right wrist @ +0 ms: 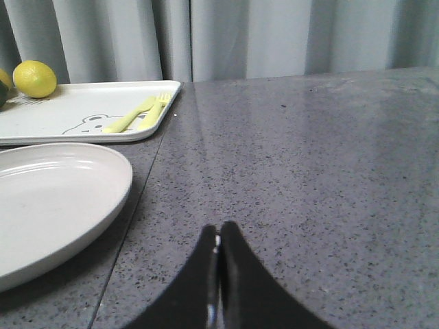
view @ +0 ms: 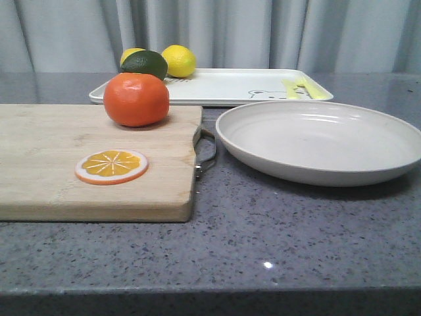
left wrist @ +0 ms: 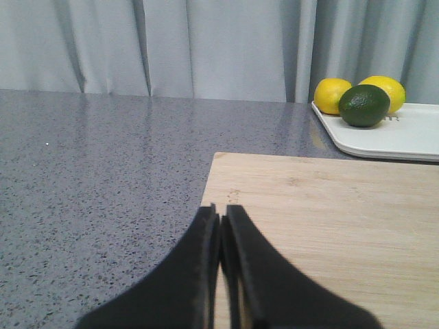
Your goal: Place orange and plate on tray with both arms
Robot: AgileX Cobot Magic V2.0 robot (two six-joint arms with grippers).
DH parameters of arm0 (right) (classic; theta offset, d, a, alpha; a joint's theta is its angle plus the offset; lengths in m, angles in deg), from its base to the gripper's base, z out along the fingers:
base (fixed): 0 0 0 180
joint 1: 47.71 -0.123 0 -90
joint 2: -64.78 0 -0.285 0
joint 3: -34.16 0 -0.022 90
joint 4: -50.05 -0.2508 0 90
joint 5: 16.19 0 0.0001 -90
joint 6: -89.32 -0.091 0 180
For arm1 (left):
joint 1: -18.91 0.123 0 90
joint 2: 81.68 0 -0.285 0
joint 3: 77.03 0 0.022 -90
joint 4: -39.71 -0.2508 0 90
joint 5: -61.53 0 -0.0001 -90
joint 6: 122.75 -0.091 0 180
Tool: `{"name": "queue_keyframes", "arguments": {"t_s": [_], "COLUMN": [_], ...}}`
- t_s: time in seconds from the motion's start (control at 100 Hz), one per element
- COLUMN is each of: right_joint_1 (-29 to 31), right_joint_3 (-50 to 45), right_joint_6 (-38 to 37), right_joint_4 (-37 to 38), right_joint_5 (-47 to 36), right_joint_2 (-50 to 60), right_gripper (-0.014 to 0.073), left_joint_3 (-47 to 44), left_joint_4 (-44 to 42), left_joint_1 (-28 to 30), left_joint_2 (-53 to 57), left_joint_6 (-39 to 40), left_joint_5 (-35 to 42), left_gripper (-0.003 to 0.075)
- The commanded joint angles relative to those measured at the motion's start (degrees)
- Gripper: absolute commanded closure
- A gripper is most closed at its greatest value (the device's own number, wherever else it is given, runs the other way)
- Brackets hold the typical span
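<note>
The orange (view: 136, 99) sits at the far right part of the wooden cutting board (view: 52, 164); it is out of both wrist views. The off-white plate (view: 316, 141) lies on the counter to the right of the board, in front of the white tray (view: 230, 85). The plate (right wrist: 48, 205) and the tray (right wrist: 82, 113) also show in the right wrist view. My left gripper (left wrist: 220, 214) is shut and empty over the board's left edge (left wrist: 322, 219). My right gripper (right wrist: 219, 229) is shut and empty over bare counter, right of the plate. Neither gripper shows in the front view.
Two lemons (view: 179, 60) and a dark green lime (view: 145, 64) sit on the tray's left end; yellow cutlery (view: 299, 87) lies at its right end. An orange slice disc (view: 111, 166) lies on the board. A metal handle (view: 207, 155) sticks out toward the plate. Grey curtains hang behind.
</note>
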Motion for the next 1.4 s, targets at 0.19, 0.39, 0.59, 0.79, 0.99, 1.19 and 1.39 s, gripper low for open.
{"name": "queue_keyframes", "arguments": {"t_s": [0.19, 0.39, 0.59, 0.79, 0.99, 1.19, 1.39], "right_joint_1": [0.4, 0.4, 0.4, 0.4, 0.4, 0.4, 0.4], "right_joint_3": [1.4, 1.4, 1.4, 1.4, 1.4, 1.4, 2.0], "right_joint_6": [0.2, 0.2, 0.2, 0.2, 0.2, 0.2, 0.2], "right_joint_4": [0.8, 0.8, 0.8, 0.8, 0.8, 0.8, 0.8], "right_joint_5": [-4.3, -4.3, -4.3, -4.3, -4.3, -4.6, -4.7], "right_joint_2": [0.7, 0.7, 0.7, 0.7, 0.7, 0.7, 0.6], "right_gripper": [0.0661, 0.0661, 0.0661, 0.0661, 0.0661, 0.0661, 0.0661], "left_joint_3": [-0.6, -0.6, -0.6, -0.6, -0.6, -0.4, 0.1], "left_joint_4": [0.0, 0.0, 0.0, 0.0, 0.0, 0.0, 0.0], "left_joint_1": [0.2, 0.2, 0.2, 0.2, 0.2, 0.2, 0.2], "left_joint_2": [1.9, 1.9, 1.9, 1.9, 1.9, 1.9, 1.9], "left_joint_6": [0.3, 0.3, 0.3, 0.3, 0.3, 0.3, 0.3], "left_joint_5": [4.2, 4.2, 4.2, 4.2, 4.3, 4.5, 5.9], "left_gripper": [0.0741, 0.0741, 0.0741, 0.0741, 0.0741, 0.0741, 0.0741]}}
